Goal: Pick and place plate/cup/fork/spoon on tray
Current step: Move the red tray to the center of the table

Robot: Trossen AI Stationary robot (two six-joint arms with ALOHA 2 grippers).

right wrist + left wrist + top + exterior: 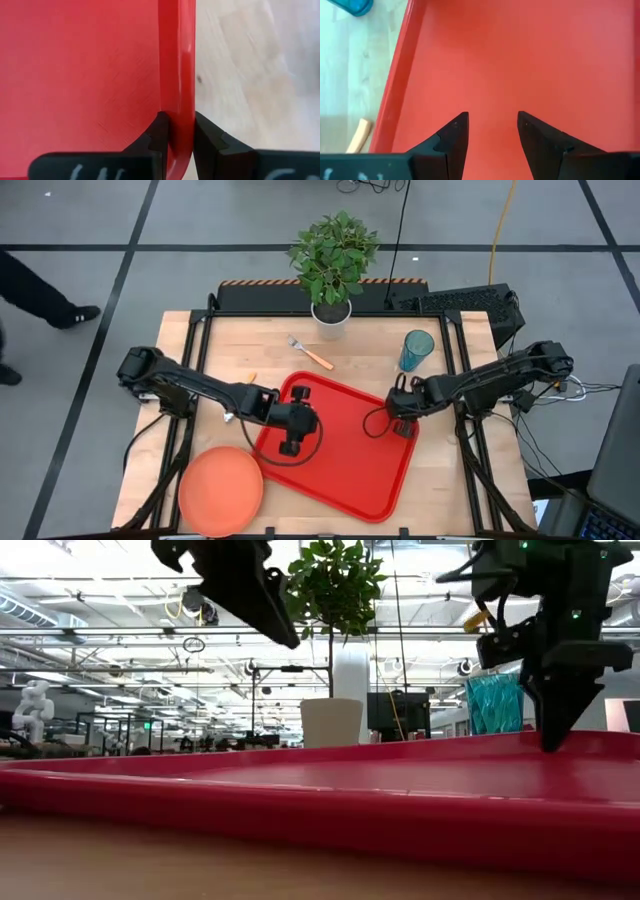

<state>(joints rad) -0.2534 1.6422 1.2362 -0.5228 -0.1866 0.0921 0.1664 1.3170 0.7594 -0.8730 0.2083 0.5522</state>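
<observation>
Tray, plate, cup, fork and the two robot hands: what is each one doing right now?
tray: on the table, nothing on it, rim pinched.
right gripper: shut on the tray's rim.
left gripper: open, over the tray, holding nothing.
plate: flat on the table, beside the tray.
cup: upright on the table, off the tray.
fork: lying on the table, off the tray.

Overhead, table-level, two wrist close-ups, tray [345,450] shared

A leafy green plant [333,255] in a white pot [331,315] stood at the far edge of the wooden table [460,490]. A dark keyboard [462,304] lay beyond the table's far right corner, and a person's black shoe [76,315] showed on the grey floor [90,220].
</observation>
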